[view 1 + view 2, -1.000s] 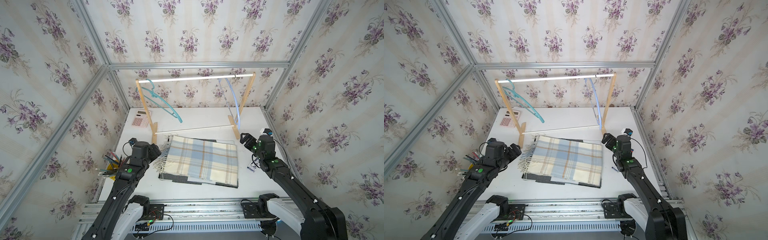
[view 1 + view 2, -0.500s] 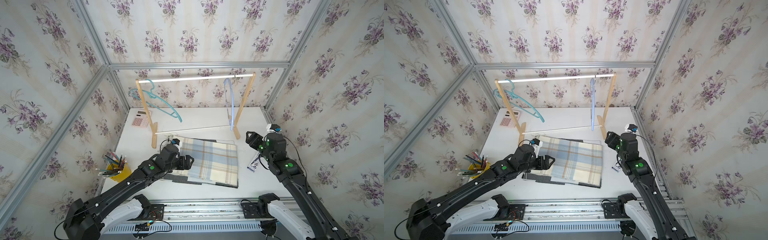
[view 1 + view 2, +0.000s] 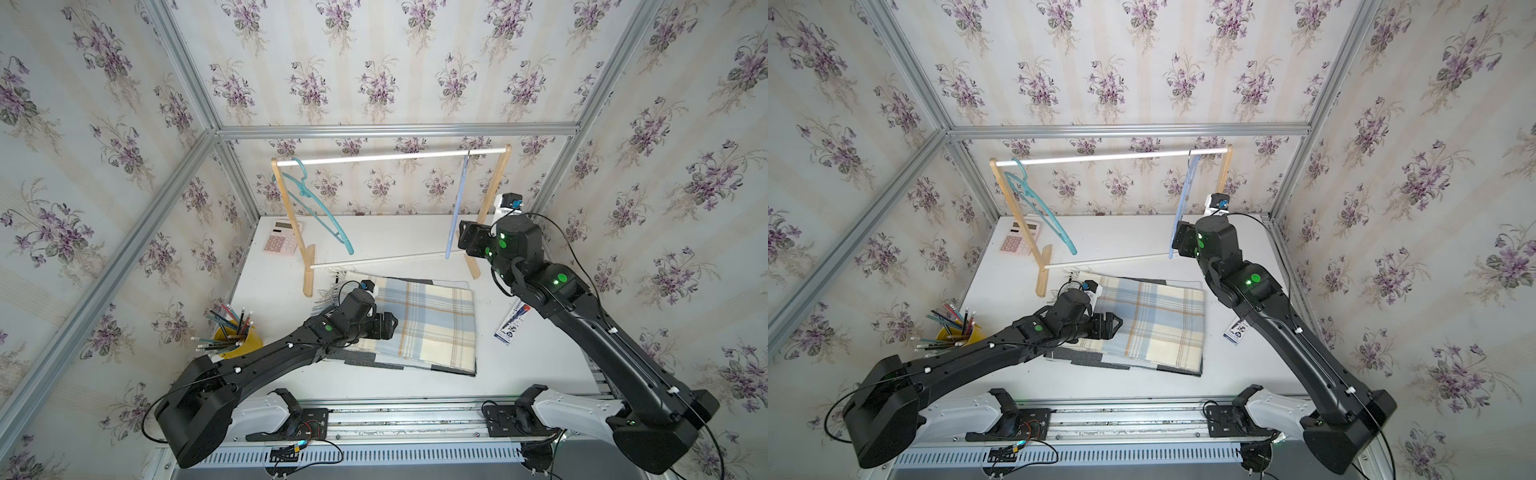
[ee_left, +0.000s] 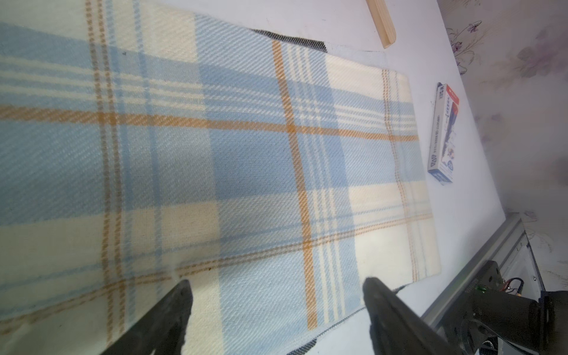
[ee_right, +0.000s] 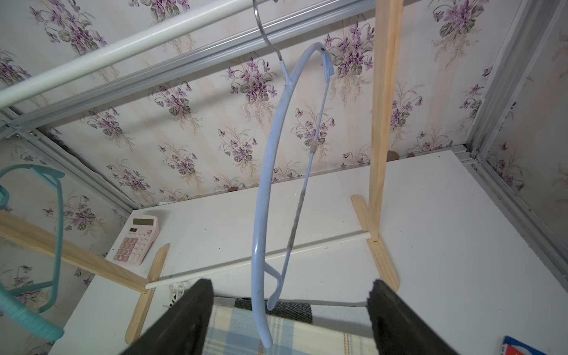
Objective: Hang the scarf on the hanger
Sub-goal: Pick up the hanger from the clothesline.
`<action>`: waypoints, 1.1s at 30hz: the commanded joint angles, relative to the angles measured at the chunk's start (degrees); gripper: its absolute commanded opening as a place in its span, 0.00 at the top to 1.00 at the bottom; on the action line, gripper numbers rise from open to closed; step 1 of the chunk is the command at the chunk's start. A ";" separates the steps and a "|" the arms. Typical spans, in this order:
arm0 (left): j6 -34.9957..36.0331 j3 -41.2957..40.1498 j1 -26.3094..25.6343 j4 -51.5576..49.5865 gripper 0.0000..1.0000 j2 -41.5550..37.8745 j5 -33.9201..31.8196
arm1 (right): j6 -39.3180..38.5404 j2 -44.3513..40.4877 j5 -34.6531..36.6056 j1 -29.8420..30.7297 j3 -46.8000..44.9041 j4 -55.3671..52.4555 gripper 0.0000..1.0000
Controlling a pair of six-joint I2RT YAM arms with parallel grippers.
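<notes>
Reaching is the step in hand, as I judge it: nothing is gripped yet. The scarf [image 3: 419, 324] lies folded flat on the bench [image 3: 540, 365], near the middle and just this side of the wooden rack. The left jaws are spread wide and hover over the scarf's left part. The right jaws, also spread, stand just short of the lower end of the pale blue hanger [image 5: 258, 246]. It hangs from the right end of the rail [image 3: 390, 157], and the wrist view shows it apart from both of them. A teal hanger [image 5: 27, 322] hangs at the rail's left end.

The next move probably calls for the left jaws to drop and pinch the cloth near an edge, taking every layer together. The right jaws would close on the blue hanger to steady it, since it hangs freely and could swing.

In both top views the left wrist covers the jaw tips, but the left wrist view shows them clear of the cloth. The scarf's fringed end is partly behind that arm. A dark layer shows under the scarf's edges; I cannot tell whether it is a mat or part of the scarf.
</notes>
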 commanded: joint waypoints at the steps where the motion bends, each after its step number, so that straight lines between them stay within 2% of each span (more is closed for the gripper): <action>1: -0.32 -0.16 -0.11 1.25 0.14 -0.85 -0.67 | -1.02 2.88 1.65 0.17 2.20 0.67 0.17; 6: 0.21 0.98 -1.02 -4.15 0.15 -6.93 -4.18 | -1.38 4.60 3.49 0.26 2.61 1.48 0.16; 12: 1.34 7.20 -3.30 -14.89 0.16 -13.89 -9.46 | -1.16 3.80 3.08 0.30 2.21 0.99 0.15; 15: 2.08 11.47 -4.70 -19.96 0.17 -14.29 -12.76 | -0.99 3.83 2.93 0.30 2.29 0.99 0.15; 20: 1.75 15.20 -5.00 -22.41 0.18 -13.37 -12.98 | 1.38 4.75 0.46 0.84 4.16 1.46 0.15; 24: 1.99 24.64 -5.28 -31.18 0.20 -14.22 -17.71 | 1.83 4.24 -1.01 1.90 4.22 0.32 0.15; 28: 1.19 36.02 -5.26 -43.14 0.22 -13.03 -27.83 | 2.24 -0.54 -7.47 3.23 -0.48 1.24 0.16; 31: 3.25 41.22 -4.97 -47.69 0.24 -12.26 -37.83 | 1.81 -5.64 -18.71 3.76 -7.23 5.12 0.18; 33: 6.31 44.26 -2.92 -49.39 0.26 -10.70 -42.55 | 2.71 -8.51 -24.98 4.09 -12.06 7.90 0.19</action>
